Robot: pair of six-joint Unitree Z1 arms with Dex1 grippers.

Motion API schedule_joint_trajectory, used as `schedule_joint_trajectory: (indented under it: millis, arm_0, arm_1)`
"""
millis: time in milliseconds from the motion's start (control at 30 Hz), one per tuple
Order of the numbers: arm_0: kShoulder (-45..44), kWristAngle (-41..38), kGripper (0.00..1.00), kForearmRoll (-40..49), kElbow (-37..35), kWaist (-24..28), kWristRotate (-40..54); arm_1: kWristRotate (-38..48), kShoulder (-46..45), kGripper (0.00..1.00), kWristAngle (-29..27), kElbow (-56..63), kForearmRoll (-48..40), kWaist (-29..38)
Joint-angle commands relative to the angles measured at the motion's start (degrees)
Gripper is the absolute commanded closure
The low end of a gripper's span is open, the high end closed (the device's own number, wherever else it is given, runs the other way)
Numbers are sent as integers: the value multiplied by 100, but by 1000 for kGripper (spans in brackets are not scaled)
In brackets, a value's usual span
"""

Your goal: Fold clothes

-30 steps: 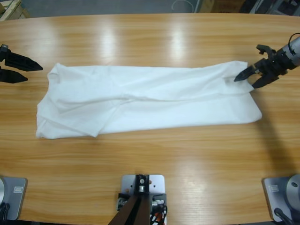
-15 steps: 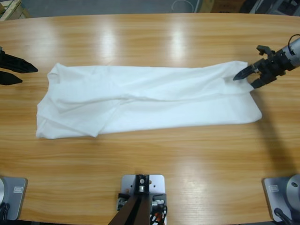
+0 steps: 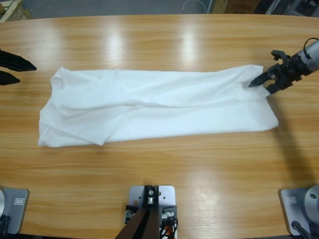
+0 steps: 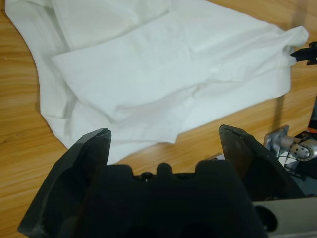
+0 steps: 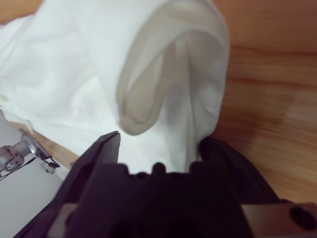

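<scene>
White cotton — the T-shirt (image 3: pixel 154 107) lies spread in a long band across the middle of the wooden table (image 3: pixel 164 169), folded lengthwise, with overlapping layers and a few soft creases running along it. One end of the shirt is broader and rumpled; the other end narrows toward a raised corner.

At that narrow end the right gripper (image 3: pixel 263 82) meets the shirt's upper corner. In the right wrist view the right gripper (image 5: pixel 158 148) has its jaws parted on either side of a rolled lip of fabric (image 5: pixel 163 79), the cloth lying between them and touching them — whether they press it firmly cannot be told.

Off the shirt's broad end, well apart from the cloth, the left gripper (image 3: pixel 12 71) sits at the table's edge with its two jaws spread wide. In the left wrist view the left gripper (image 4: pixel 163 144) holds nothing between its jaws, and the shirt lies beyond them on the wood.
</scene>
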Motion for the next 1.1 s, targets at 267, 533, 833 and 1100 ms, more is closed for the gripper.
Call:
schedule_joint_trajectory:
  millis: [267,533,833,1100]
  arm_0:
    - [-113,140,142,142,-8,46,-31]
    - [-39,147,142,156,-82,48,-31]
    - [131,145,140,147,-69,25,-31]
    - [150,138,141,138,-31,-15,-31]
  arm_1:
    - [-106,808,1000,148,218,85,83]
    - [-157,619,1000,148,227,57,83]
    - [-273,289,1000,512,174,169,-4]
    - [-246,1,1000,206,0,447,-920]
